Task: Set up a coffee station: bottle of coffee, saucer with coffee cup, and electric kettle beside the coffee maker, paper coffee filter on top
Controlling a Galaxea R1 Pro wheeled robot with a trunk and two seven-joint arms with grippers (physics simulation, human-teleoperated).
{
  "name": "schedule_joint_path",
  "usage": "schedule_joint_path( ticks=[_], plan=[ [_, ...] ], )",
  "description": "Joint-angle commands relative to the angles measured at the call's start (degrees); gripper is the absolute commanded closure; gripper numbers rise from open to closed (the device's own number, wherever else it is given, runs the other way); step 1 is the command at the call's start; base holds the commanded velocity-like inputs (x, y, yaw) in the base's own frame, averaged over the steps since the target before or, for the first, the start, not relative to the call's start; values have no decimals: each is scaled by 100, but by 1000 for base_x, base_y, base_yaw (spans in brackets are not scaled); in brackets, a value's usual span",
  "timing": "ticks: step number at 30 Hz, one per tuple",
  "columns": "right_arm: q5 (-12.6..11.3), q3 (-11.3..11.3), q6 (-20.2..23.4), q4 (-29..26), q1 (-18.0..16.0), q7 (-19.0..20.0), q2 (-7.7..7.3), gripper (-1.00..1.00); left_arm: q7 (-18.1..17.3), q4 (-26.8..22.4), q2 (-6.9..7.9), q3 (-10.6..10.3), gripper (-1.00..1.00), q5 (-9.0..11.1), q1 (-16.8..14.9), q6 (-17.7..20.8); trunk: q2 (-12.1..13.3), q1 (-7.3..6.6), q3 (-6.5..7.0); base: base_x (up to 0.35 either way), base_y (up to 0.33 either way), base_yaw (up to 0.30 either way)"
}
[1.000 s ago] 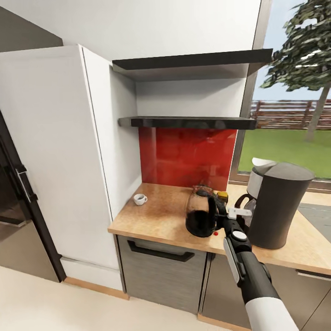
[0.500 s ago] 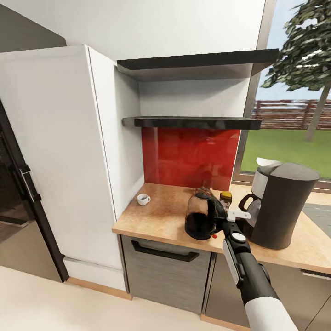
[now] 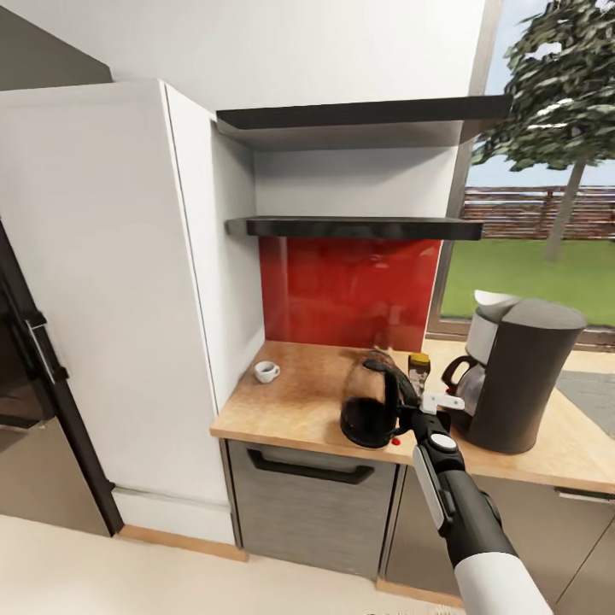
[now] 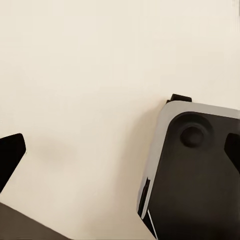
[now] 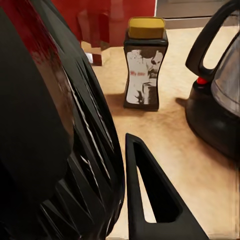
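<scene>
My right gripper is shut on the handle of the electric kettle, which tilts over the kitchen countertop near its front edge. In the right wrist view the kettle bulks beside one finger. The bottle of coffee stands behind it, left of the coffee maker. A paper coffee filter sits on the coffee maker. The coffee cup stands at the counter's left; the saucer is out of view. The kitchen shelf is bare. My left gripper hangs open over the floor.
A tall white cabinet walls the counter's left end, with a red backsplash behind. A second dark shelf hangs higher. A window is at the right. Dark drawer fronts sit below the worktop.
The whole view has shifted slightly, so the camera has moved. The kettle stays in my right gripper at about the same spot beside the coffee maker.
</scene>
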Motion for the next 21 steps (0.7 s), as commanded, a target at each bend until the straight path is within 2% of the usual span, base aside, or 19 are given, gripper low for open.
schedule_joint_path(
  ticks=[1, 9, 21],
  plan=[
    [33, -5, 33, -7, -3, -4, 5, 100, 24, -4, 2, -50, -100, 41, 1, -11, -5, 2, -2, 0, 66, -194],
    [33, -5, 33, -7, -3, -4, 5, 100, 28, -4, 5, -51, -100, 41, 1, -12, -5, 2, -2, 0, 12, -43],
    [36, -6, 33, -7, -3, -4, 5, 100, 25, -4, 10, -51, -100, 40, 1, -15, -5, 2, -2, 0, 0, -249]
  ],
)
